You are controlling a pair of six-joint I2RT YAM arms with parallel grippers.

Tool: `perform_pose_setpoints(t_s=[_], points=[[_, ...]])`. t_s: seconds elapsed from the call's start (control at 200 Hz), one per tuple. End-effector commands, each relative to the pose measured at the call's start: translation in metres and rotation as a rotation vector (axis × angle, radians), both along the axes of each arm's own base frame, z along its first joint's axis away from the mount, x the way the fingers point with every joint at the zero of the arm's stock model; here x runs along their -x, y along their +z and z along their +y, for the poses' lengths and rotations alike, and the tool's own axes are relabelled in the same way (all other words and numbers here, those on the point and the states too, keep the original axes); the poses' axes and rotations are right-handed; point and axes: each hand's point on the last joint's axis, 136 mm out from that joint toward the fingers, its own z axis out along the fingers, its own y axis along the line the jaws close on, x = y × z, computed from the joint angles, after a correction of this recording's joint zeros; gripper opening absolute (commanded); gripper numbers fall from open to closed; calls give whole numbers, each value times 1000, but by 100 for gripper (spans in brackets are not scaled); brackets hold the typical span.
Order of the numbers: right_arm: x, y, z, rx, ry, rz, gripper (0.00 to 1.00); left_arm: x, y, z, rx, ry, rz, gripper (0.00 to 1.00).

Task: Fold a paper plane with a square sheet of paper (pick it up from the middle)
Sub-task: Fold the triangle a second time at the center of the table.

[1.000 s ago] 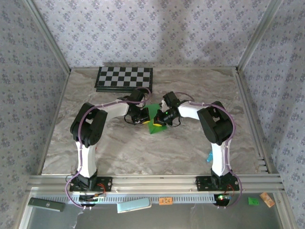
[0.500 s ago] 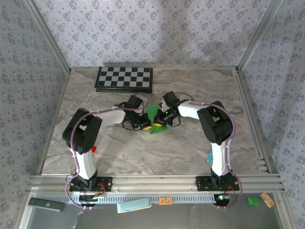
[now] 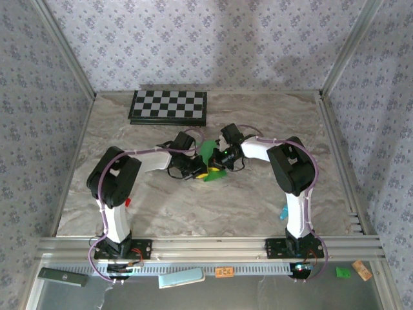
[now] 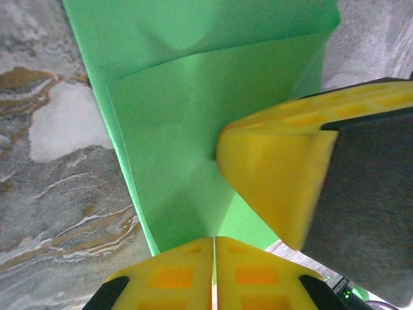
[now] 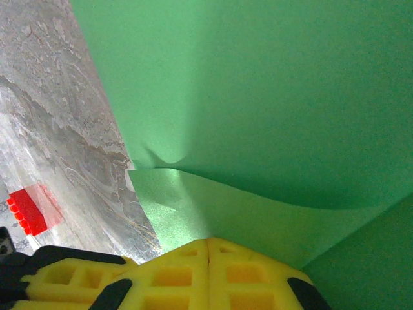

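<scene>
A black-and-white checkerboard (image 3: 169,106) lies flat at the far edge of the marble-patterned tabletop (image 3: 258,194), left of centre. A small red block (image 3: 128,201) sits in the front-left area. A teal marker (image 3: 283,212) lies near the right edge, towards the front.

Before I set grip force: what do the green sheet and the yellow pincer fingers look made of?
Green sheet: thin matte paper, judging by sharp creases and soft buckling. Left pincer fingers: yellow moulded plastic or rubber, apparently, with gridded pockets, matte.
</scene>
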Motion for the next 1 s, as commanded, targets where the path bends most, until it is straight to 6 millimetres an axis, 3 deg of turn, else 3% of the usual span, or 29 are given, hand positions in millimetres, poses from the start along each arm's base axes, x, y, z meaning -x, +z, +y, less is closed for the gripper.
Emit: perform_pose_setpoints(t_s=[0.0,0.505,0.67,0.685,0.73,0.88,0.994], points=[[23,-56,-38,203,-53,138,2,7,-3,-7,1,-34,23,9],[21,-58,-41,209,-70,145,2,37,-29,10,-122,-83,79,8],[18,-57,-40,201,-79,140,2,54,-41,27,-200,-99,100,7],[28,-64,-46,216,-79,165,2,56,-41,29,-206,-100,102,7],[29,-66,-47,216,-83,168,2,61,-43,33,-220,-103,105,7],[28,-65,-45,194,-111,159,2,74,-39,38,-237,-123,81,7],[25,-61,-39,169,-140,139,2,72,-24,40,-223,-103,25,7]])
